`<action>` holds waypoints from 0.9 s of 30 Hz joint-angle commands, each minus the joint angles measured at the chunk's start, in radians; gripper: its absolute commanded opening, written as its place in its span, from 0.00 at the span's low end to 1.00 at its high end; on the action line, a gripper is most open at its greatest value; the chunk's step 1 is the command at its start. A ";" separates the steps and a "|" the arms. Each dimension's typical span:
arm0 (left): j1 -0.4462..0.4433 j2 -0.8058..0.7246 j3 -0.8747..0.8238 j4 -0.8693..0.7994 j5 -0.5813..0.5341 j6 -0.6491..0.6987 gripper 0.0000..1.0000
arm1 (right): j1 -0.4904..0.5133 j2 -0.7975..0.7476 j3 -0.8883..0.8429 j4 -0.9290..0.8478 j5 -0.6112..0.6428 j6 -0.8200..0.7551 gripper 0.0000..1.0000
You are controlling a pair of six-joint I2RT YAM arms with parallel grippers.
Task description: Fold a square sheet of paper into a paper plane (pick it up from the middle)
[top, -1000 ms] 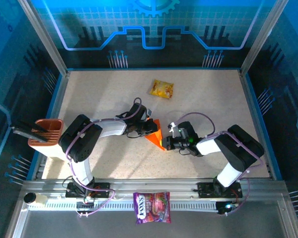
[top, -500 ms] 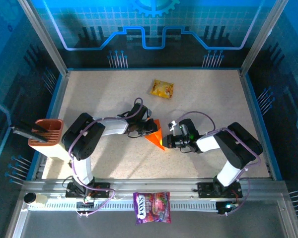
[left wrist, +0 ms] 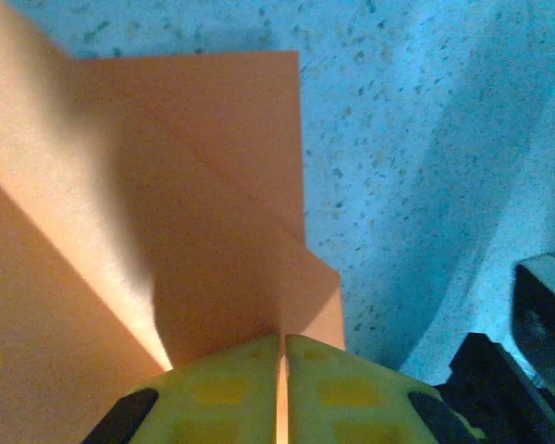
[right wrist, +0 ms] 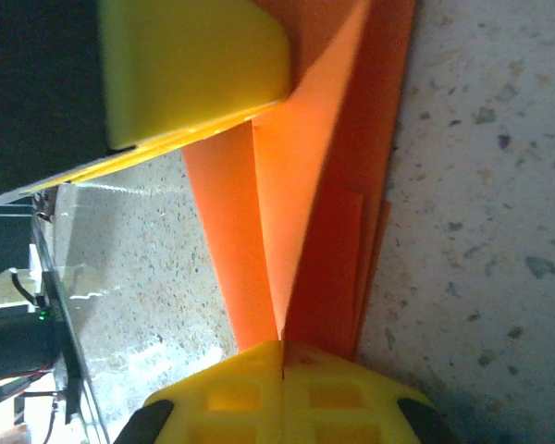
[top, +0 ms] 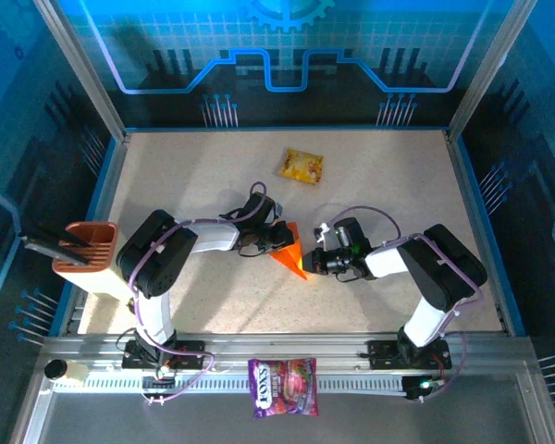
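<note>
My left end effector (left wrist: pixel 282 347) and right end effector (right wrist: pixel 282 356) are pinched onto opposite sides of the partly folded orange sheet of paper (top: pixel 292 252) mid-way across the bench (top: pixel 213 176); light, limp and crease-prone, it seems best gripped along its folds.

This is looking like a robotics lab test cell: a speckled beige table (top: pixel 185 185) is sitting inside an aluminium-profile frame (top: pixel 85 74), blue-lit panels (top: pixel 287 55) bearing gear and circuit graphics are walling in its far, left and right sides, and a left arm (top: pixel 153 264) and right arm (top: pixel 444 277) are standing bolted to a rail (top: pixel 287 347) along the near edge.
</note>
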 commanded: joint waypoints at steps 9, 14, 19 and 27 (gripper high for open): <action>-0.007 0.018 0.003 0.016 0.037 -0.017 0.11 | -0.021 0.069 -0.012 -0.156 0.018 0.020 0.00; -0.007 0.026 0.014 -0.019 0.019 -0.008 0.11 | -0.023 0.059 -0.004 -0.186 0.025 0.014 0.00; -0.007 0.031 0.020 -0.037 0.012 0.003 0.11 | -0.023 0.062 0.003 -0.202 0.030 0.011 0.00; -0.007 0.044 0.028 -0.035 0.015 0.018 0.12 | -0.022 0.064 0.003 -0.203 0.032 0.008 0.00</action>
